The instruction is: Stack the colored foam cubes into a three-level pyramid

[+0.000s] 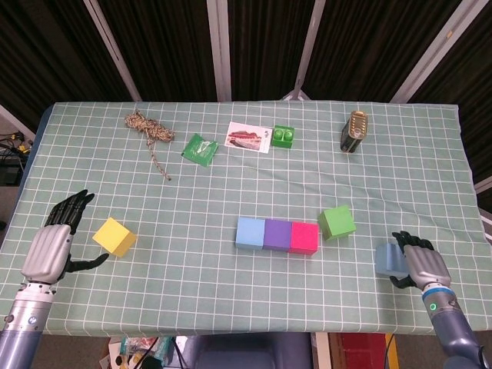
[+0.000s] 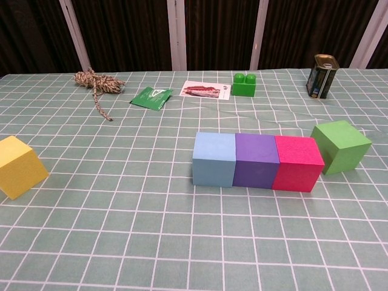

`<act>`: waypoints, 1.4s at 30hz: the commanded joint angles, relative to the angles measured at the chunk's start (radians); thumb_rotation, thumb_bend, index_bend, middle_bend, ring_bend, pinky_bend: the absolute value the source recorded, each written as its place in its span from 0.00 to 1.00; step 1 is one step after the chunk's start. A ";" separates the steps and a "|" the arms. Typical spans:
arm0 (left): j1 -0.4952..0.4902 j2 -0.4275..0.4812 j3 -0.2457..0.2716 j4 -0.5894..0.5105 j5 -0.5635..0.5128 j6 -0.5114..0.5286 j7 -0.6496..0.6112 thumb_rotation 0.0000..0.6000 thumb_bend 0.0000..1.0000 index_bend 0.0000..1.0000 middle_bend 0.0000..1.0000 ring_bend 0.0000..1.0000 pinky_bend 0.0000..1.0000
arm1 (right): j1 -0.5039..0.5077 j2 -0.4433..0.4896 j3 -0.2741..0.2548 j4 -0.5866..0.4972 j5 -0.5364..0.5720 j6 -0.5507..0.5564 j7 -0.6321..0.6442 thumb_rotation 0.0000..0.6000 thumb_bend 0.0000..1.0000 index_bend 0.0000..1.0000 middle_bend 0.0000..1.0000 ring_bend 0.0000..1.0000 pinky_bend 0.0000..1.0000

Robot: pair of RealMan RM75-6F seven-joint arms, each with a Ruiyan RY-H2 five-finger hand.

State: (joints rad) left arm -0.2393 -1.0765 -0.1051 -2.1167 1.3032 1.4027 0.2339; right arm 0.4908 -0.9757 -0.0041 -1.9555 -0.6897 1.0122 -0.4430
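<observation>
- Between the two hands, roughly midway along the table point(image 1: 92, 323), the bottom level is laid: a light blue cube point(image 1: 250, 233), a purple cube point(image 1: 277, 235) and a pink cube point(image 1: 304, 237) stand side by side in a row, touching.
- Ahead of the right hand point(image 1: 419, 264) and toward the row, a green cube point(image 1: 337, 221) sits just beside the pink end, turned a little askew; the chest view shows no gap between them. It is on the table, not on the row.
- Right hand: it holds a pale blue cube point(image 1: 388, 259), fingers curled around it, low over the near edge of the table. Whether the cube touches the cloth I cannot tell.
- Left hand point(image 1: 55, 244): fingers spread wide, gripping nothing. A yellow cube point(image 1: 114, 236) lies just beside its fingers on the inner side, apart from them.
- Done so far, by my reading: level one only. Left to do: two cubes on the row for level two, one on top for the cap. Green, yellow and pale blue are the candidates.
- Far beyond both hands lie a rope bundle point(image 1: 147, 127), a green packet point(image 1: 200, 149), a printed card point(image 1: 249, 137), a small green brick point(image 1: 283, 137) and a tin can point(image 1: 354, 131), none needed for the stack.
</observation>
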 commanded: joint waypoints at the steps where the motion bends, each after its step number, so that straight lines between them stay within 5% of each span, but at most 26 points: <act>1: 0.000 0.000 0.000 0.000 0.001 0.000 -0.001 1.00 0.15 0.00 0.00 0.00 0.00 | -0.015 -0.018 -0.037 0.053 -0.121 0.008 -0.019 1.00 0.31 0.00 0.04 0.01 0.00; 15: 0.000 0.000 -0.001 0.002 -0.009 -0.008 -0.004 1.00 0.15 0.00 0.00 0.00 0.00 | -0.036 -0.046 -0.053 0.146 -0.206 -0.009 0.014 1.00 0.31 0.00 0.19 0.09 0.00; 42: 0.002 0.009 -0.006 -0.007 -0.003 -0.005 -0.018 1.00 0.15 0.00 0.00 0.00 0.00 | -0.054 -0.052 0.003 0.132 -0.254 0.035 0.087 1.00 0.31 0.00 0.38 0.26 0.00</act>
State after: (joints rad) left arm -0.2371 -1.0680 -0.1109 -2.1238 1.3004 1.3977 0.2162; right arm 0.4380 -1.0376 -0.0106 -1.8094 -0.9335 1.0359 -0.3627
